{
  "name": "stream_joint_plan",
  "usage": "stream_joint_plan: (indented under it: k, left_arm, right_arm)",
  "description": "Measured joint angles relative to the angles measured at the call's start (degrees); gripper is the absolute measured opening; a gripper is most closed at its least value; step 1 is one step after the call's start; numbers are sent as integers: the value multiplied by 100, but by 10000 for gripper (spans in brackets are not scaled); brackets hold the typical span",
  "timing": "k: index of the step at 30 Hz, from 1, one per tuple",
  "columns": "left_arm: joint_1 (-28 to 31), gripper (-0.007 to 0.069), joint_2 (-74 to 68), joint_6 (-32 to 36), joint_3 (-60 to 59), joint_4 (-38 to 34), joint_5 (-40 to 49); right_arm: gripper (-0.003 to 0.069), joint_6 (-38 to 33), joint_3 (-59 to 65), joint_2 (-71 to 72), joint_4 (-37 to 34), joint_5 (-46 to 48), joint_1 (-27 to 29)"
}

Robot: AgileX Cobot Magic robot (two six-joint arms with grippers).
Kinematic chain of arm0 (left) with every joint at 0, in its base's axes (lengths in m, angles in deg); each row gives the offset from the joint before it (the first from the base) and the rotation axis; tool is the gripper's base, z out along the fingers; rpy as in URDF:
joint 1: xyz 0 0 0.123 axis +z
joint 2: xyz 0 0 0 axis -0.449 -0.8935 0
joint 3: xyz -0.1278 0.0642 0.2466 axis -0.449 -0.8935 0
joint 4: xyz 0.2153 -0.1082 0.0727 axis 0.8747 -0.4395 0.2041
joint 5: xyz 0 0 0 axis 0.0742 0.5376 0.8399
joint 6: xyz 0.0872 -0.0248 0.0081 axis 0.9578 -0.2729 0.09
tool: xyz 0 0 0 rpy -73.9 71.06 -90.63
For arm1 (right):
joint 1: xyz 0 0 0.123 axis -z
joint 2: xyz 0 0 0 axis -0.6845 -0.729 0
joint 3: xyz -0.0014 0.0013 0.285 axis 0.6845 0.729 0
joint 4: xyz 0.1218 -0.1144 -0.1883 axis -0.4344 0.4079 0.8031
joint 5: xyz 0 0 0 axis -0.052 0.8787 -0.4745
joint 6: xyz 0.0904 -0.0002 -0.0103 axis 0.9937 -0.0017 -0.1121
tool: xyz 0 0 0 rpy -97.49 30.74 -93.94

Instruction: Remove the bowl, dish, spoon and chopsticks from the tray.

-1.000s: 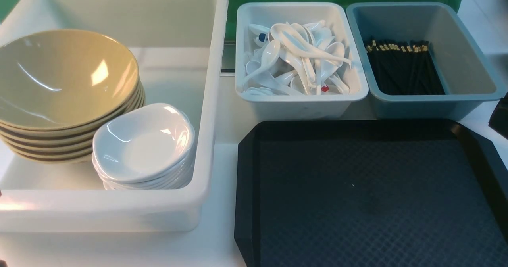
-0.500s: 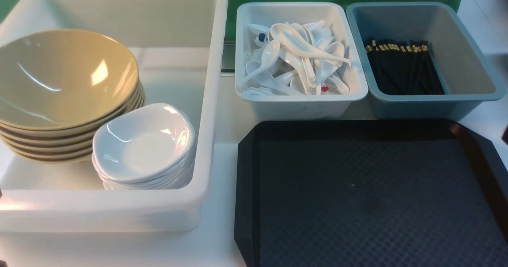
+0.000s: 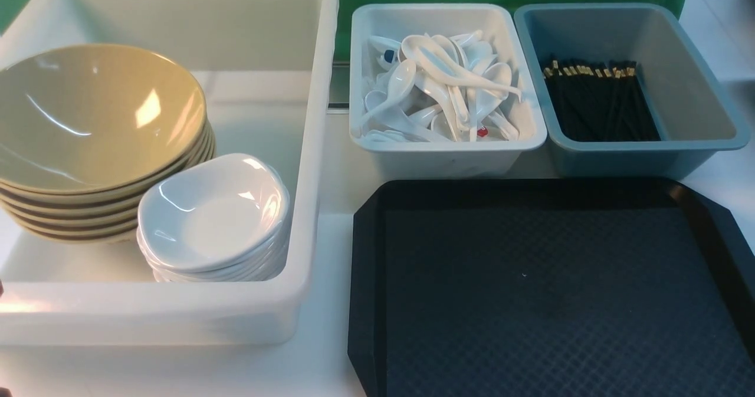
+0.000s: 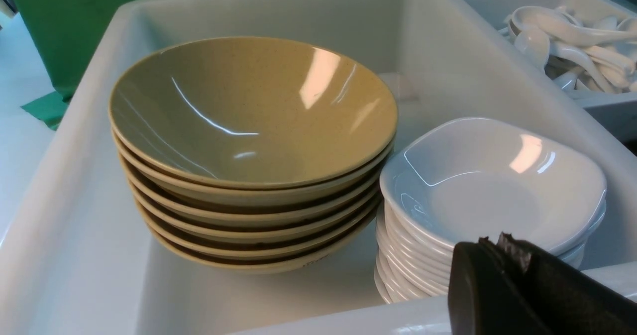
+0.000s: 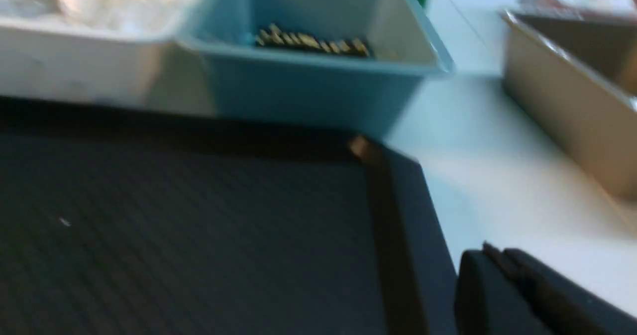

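Note:
The black tray (image 3: 531,291) carries nothing. The top tan bowl (image 3: 88,114) sits on a stack of bowls in the white tub (image 3: 318,149). The top white dish (image 3: 212,214) sits on a stack beside it. White spoons (image 3: 442,84) lie heaped in the white bin. Black chopsticks (image 3: 598,102) lie in the grey-blue bin. Neither gripper shows in the front view. My left gripper (image 4: 492,240) is shut and empty, held back in front of the tub. My right gripper (image 5: 492,250) is shut and empty, beside the tray's right rim (image 5: 398,235).
The white spoon bin (image 3: 448,158) and the grey-blue bin (image 3: 696,90) stand side by side behind the tray. A tan container (image 5: 572,101) stands on the white table to the right of the tray. A green backdrop runs behind.
The right gripper showed at the front view's right edge a second ago and has drawn back out of that view. Nothing else has moved.

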Motion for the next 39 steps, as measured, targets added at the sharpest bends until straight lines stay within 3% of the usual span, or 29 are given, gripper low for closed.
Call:
stream_joint_plan:
  k: [39]
  left_arm:
    - [0, -11, 0, -3, -5, 0, 43]
  right_arm:
    - [39, 110, 0, 28, 76, 136, 103]
